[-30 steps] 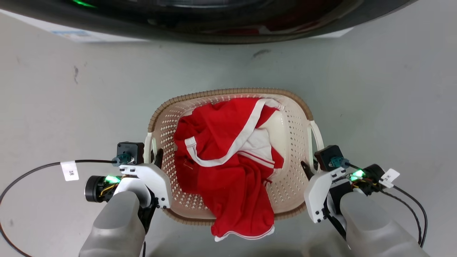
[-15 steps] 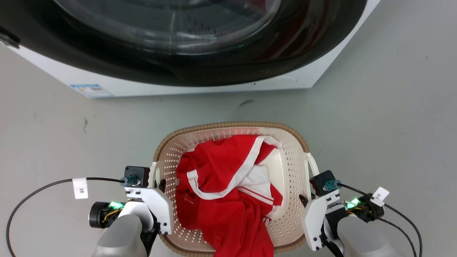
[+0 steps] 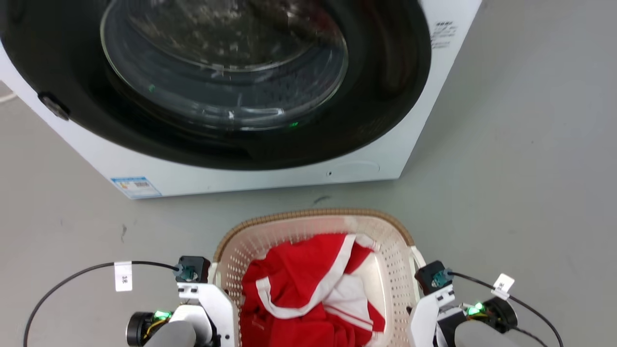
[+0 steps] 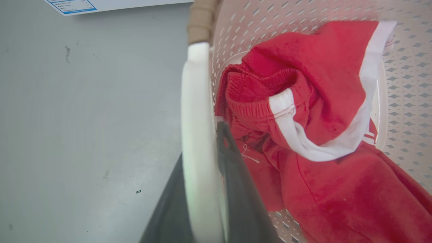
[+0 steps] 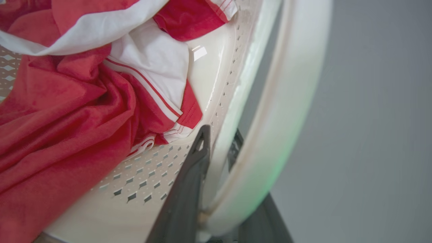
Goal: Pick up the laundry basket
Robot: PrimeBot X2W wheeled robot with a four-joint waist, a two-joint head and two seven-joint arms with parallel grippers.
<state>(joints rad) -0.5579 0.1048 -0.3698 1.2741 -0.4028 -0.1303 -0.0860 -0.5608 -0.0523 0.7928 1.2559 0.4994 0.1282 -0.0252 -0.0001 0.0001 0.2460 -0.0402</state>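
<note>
Around the laundry basket (image 3: 313,212) lies scuffed grey floor (image 3: 506,193), white washer (image 3: 241,176) beyond.

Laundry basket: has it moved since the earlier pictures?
Yes. The laundry basket has closed on the dark floor mark, toward the washing machine; lifted or forward, cannot tell.

Laundry area, front-loading washer (image 3: 221,96)

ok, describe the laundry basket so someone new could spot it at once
Find the big white front-loading washer. Directly in front of it is the laundry basket, far smaller than the machine. It is set apart by cream perforated walls, a brown woven-look rim and red-and-white clothing inside.
</note>
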